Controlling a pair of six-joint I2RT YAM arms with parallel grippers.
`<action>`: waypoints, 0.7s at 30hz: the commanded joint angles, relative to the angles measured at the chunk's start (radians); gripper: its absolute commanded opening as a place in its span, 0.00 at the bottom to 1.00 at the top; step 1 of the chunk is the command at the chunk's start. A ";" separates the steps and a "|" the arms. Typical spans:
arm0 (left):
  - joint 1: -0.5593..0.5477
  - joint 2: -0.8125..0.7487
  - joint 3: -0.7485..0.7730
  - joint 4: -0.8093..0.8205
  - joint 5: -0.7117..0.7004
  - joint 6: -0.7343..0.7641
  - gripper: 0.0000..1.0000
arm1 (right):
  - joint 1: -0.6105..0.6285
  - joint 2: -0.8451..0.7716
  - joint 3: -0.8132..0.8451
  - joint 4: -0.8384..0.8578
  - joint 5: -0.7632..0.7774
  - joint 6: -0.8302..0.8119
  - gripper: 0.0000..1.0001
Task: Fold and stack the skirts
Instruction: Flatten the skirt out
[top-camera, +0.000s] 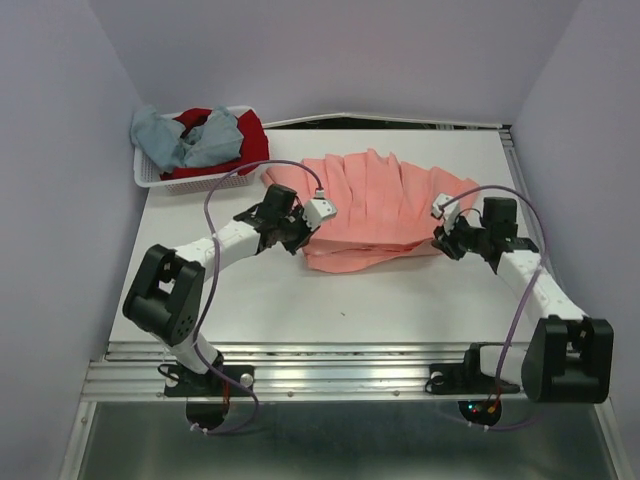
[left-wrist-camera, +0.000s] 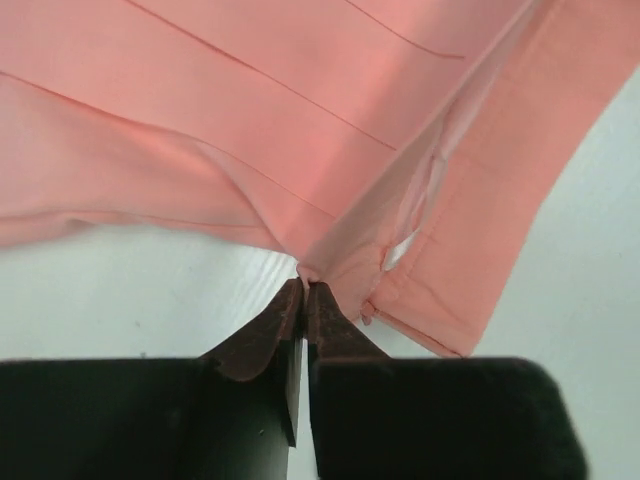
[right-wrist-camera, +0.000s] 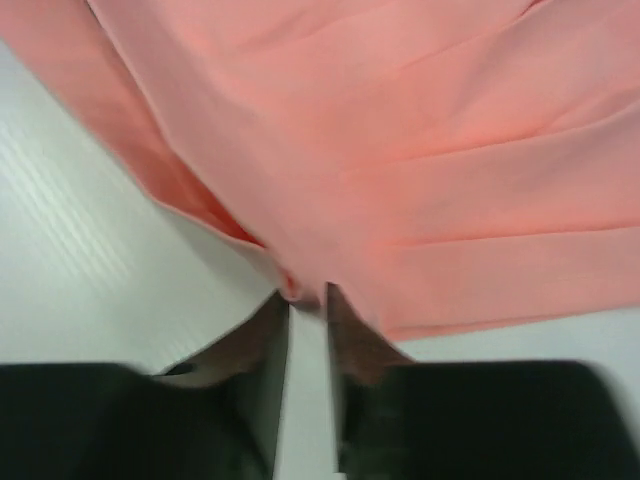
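The salmon-pink pleated skirt (top-camera: 385, 205) lies spread on the white table (top-camera: 300, 300), its near edge folded over. My left gripper (top-camera: 298, 236) is shut on its left near edge; the left wrist view shows the fingertips (left-wrist-camera: 305, 290) pinching a fold of pink cloth (left-wrist-camera: 300, 130). My right gripper (top-camera: 444, 243) is at the skirt's right near edge; in the right wrist view its tips (right-wrist-camera: 306, 297) hold pink cloth (right-wrist-camera: 420, 150) between them with a narrow gap. The blue-grey skirt (top-camera: 185, 140) and dark red skirt (top-camera: 235, 135) lie in the basket.
The white mesh basket (top-camera: 152, 176) stands at the table's back left corner. Purple cables loop over both arms. Lilac walls close in the left, back and right sides. A metal rail runs along the near edge (top-camera: 330, 370).
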 joint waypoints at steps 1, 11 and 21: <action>0.015 -0.220 -0.008 -0.141 0.072 0.134 0.31 | -0.013 -0.245 -0.058 -0.149 0.031 -0.249 0.45; -0.034 -0.385 0.049 -0.294 0.140 0.052 0.71 | -0.013 -0.300 0.098 -0.221 0.101 -0.115 0.98; -0.032 -0.064 0.172 -0.212 -0.064 -0.209 0.54 | 0.075 0.313 0.462 -0.254 0.231 0.217 0.75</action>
